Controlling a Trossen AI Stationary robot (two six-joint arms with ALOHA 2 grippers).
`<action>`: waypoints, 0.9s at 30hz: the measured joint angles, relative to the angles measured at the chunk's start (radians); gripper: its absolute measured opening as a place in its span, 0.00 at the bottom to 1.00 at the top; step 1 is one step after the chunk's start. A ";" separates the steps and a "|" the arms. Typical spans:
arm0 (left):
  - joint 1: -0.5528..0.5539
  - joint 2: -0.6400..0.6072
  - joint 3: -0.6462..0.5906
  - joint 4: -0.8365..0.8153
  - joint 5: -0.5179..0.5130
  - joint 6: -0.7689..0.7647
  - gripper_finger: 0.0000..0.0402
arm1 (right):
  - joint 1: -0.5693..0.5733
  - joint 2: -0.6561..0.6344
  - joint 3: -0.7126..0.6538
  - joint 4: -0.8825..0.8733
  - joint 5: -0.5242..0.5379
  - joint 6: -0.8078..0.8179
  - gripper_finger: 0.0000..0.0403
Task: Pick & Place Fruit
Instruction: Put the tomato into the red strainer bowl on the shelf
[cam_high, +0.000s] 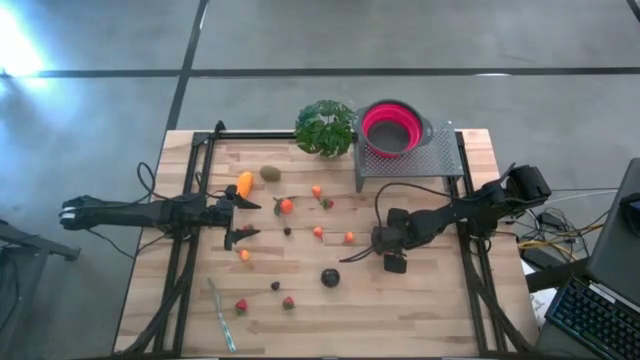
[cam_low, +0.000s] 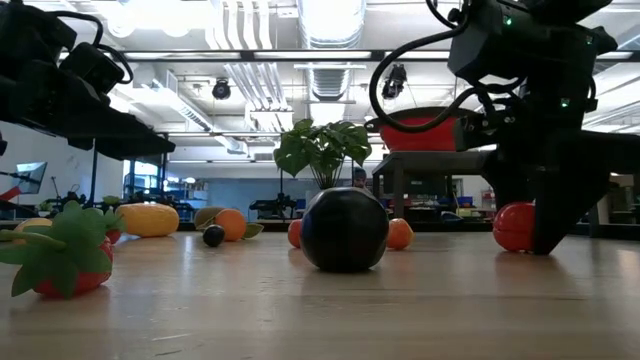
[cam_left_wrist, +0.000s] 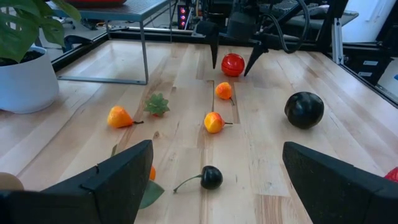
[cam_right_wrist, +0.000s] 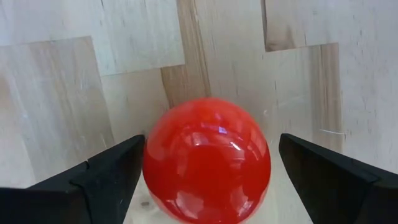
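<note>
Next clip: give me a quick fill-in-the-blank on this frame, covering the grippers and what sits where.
1. The right gripper stands open with a shiny ____ ball between its fingers.
2. The pink bowl sits on a perforated metal ____ at the table's far edge.
3. Beside that bowl stands a leafy green ____.
4. The left gripper is ____ and holds nothing.

Missing words: red; stand; plant; open
</note>
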 joint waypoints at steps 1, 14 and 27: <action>0.000 0.000 0.000 0.000 0.000 0.000 0.91 | 0.000 0.000 0.000 0.000 0.000 0.000 0.89; 0.000 0.000 0.000 0.000 0.000 0.000 0.91 | 0.000 0.000 -0.001 0.006 -0.033 0.000 0.64; 0.000 0.000 0.000 0.000 0.000 0.000 0.91 | 0.000 -0.002 0.019 -0.016 -0.029 -0.025 0.70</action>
